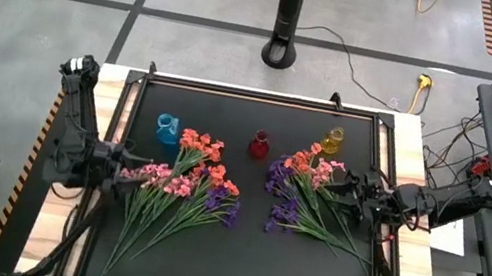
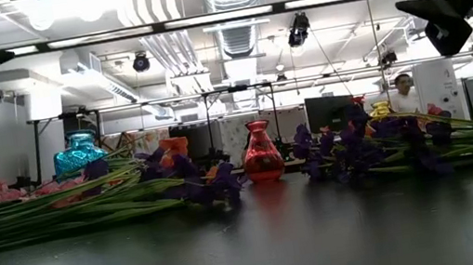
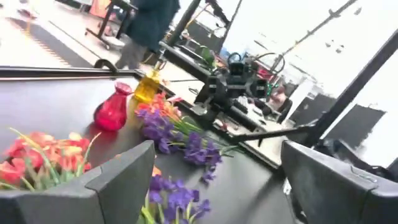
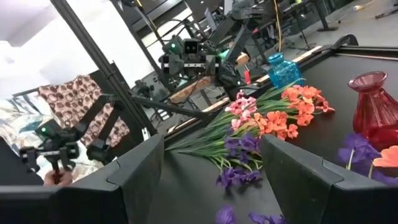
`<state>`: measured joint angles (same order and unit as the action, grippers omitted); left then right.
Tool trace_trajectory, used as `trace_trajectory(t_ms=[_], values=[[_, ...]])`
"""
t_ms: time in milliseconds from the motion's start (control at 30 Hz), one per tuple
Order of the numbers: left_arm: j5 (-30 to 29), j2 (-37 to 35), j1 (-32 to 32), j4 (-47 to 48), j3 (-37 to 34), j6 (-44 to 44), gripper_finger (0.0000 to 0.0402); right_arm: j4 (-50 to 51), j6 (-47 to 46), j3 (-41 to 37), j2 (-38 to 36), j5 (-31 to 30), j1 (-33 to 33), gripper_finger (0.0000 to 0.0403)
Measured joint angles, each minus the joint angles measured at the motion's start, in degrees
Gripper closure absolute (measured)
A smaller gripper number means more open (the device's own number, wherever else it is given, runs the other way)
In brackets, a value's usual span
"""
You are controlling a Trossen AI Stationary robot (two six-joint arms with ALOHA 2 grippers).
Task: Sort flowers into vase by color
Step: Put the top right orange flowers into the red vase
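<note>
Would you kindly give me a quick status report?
Left gripper open, right gripper open, both empty. Flowers lying in two piles, none in a vase. Nothing in the way.

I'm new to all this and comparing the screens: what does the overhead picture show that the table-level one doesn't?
Only the overhead view shows both arms whole, the left hand and right hand open over two flower piles. Only the table-level view shows the ceiling lights and a person in the room behind. Both show the blue vase, red vase and yellow vase.

flowers flat on table | red vase upright mid-row | right gripper high above purple blossoms
</note>
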<state>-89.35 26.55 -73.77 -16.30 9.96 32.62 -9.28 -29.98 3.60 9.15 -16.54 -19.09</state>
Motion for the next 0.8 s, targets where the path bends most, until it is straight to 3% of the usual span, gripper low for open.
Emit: trace_trajectory(t_ms=[67, 133, 267, 400, 567, 667, 800], values=[[3.21, -0.31, 1.06, -0.52, 0.88, -9.44, 0.0070, -0.35, -0.67, 0.00, -0.02, 0.02, 0.00, 0.0145], [3.22, -0.16, 2.00, -2.00, 1.73, -13.14, 0.0070, -0.40, -2.06, 0.02, -0.09, 0.01, 0.00, 0.0145], [2.23, 0.45, 4.26, -3.77, 4.30, -8.12, 0.0070, -0.70, -5.68, 0.22, 0.10, -0.45, 0.00, 0.0145], [7.22, 4.85, 8.53, -4.68, 6.37, -2.61, 0.0070, -0.74, -6.64, 0.66, 0.07, -0.02, 0.00, 0.0145], [21.80, 16.28, 18.44, -5.76, 13.17, -4.06, 0.0070, -1.09, -18.43, 0.63, 0.42, -1.57, 0.01, 0.0145], [31.91, 23.95, 24.73, -5.64, 20.36, -12.80, 0.0070, -1.10, -20.32, 0.63, 0.42, -1.90, 0.00, 0.0145], [41.01, 32.97, 29.94, -4.53, 29.86, -25.54, 0.0070, 0.58, -20.21, 0.63, 2.28, 0.11, -0.02, 0.0145]])
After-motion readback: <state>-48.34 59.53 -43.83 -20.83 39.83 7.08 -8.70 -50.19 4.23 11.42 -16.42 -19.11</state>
